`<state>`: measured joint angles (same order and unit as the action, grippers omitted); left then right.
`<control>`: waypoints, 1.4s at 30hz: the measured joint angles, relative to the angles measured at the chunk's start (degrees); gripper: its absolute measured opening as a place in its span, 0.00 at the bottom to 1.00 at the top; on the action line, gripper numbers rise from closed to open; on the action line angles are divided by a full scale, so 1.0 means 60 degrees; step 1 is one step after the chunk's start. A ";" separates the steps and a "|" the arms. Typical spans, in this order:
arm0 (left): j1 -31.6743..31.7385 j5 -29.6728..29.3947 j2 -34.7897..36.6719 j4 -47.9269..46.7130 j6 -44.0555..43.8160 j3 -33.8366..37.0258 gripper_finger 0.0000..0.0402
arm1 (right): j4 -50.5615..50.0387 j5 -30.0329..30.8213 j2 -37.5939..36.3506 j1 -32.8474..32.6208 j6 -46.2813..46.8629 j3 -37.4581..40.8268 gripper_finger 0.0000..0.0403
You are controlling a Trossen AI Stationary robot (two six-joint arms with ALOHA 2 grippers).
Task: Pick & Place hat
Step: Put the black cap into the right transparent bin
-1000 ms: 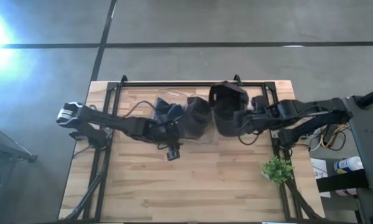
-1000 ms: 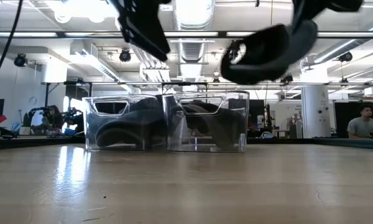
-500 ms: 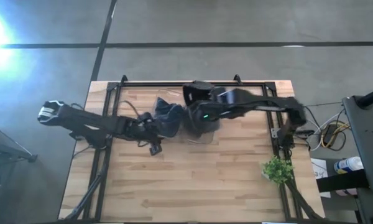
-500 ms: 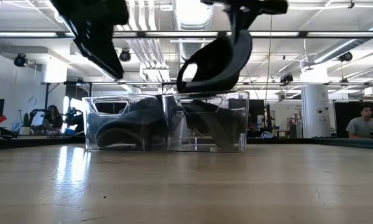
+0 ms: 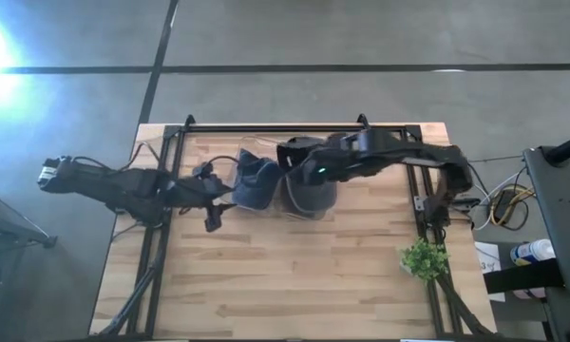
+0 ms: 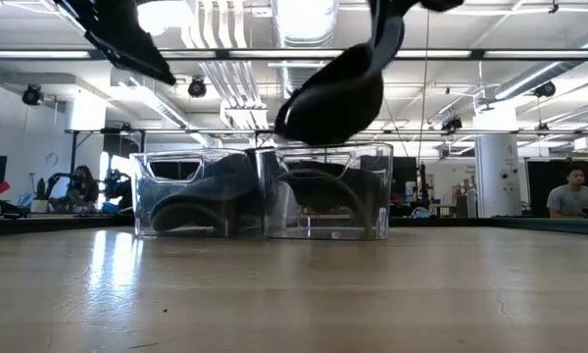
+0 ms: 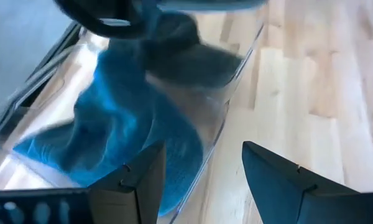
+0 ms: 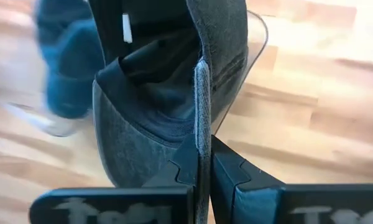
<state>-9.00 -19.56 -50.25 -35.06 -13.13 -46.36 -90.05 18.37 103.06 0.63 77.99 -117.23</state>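
The right gripper (image 8: 204, 168) is clamped on the edge of a dark grey hat (image 8: 155, 118), its two fingers (image 8: 180, 163) pressed together on the fabric. In the high view the right gripper (image 5: 315, 172) reaches in from the right side and sits over the right clear bin (image 5: 315, 211), which stands near the far middle of the wooden table (image 5: 294, 275). In the low view the dark grey hat (image 6: 328, 98) hangs above the right clear bin (image 6: 325, 191), its lower edge right at the rim, with dark hats visible inside. The left clear bin (image 6: 198, 191) stands touching it on the side and holds a blue hat (image 5: 255, 180). The left gripper (image 5: 212, 195) is just beside the left clear bin, on its outer side, with its fingers (image 7: 137, 183) spread apart and empty; the blue hat (image 7: 121, 134) shows ahead of them through the clear wall. A small green plant (image 5: 424, 257) stands near the table's right edge.
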 joint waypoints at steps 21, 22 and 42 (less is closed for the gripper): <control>0.1331 0.2859 -0.4049 0.4244 -0.0361 -0.2606 0.51 | -0.0002 0.0473 -0.2507 -0.0767 0.0467 0.1815 0.03; 0.1386 0.2867 -0.4291 0.4257 -0.0431 -0.2819 0.51 | -0.0001 0.0558 -0.2678 -0.0878 0.0467 0.1861 0.03; 0.3198 0.6478 -0.5546 0.3799 -0.2983 -0.4275 0.51 | 0.0001 0.5384 -0.3036 -0.2191 -0.0255 0.1476 0.03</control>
<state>10.19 19.31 -83.52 -12.26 -31.03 -72.01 -90.04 50.68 84.85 -12.51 76.46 -108.37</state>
